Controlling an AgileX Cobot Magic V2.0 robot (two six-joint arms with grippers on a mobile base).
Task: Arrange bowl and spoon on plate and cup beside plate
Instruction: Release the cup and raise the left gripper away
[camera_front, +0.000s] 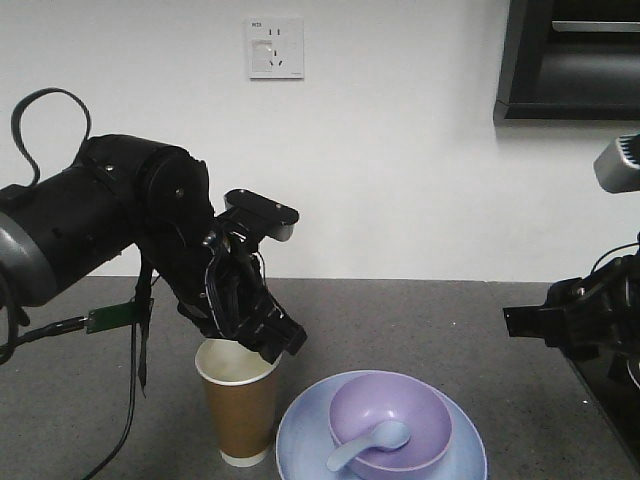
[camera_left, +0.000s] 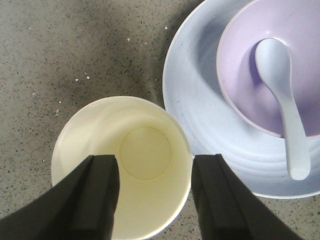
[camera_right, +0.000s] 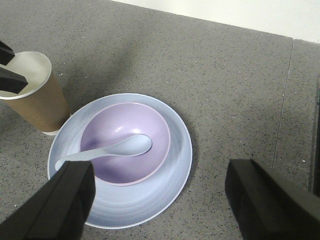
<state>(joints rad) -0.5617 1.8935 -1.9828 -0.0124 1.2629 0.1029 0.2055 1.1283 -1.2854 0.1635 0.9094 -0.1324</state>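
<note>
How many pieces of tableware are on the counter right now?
4: the cup stands left of the plate, the bowl sits on the plate, and the spoon lies in the bowl.

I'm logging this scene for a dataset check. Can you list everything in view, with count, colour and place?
cup: one, brown paper, white inside, upright on the counter beside the plate.
plate: one, pale blue, on the counter.
bowl: one, lavender, on the plate.
spoon: one, pale whitish-blue, scoop in the bowl.
counter: one, grey speckled.
wall socket: one, white, on the wall.
left gripper: black, open, over the cup.
right gripper: black, open, to the right of the plate.
</note>
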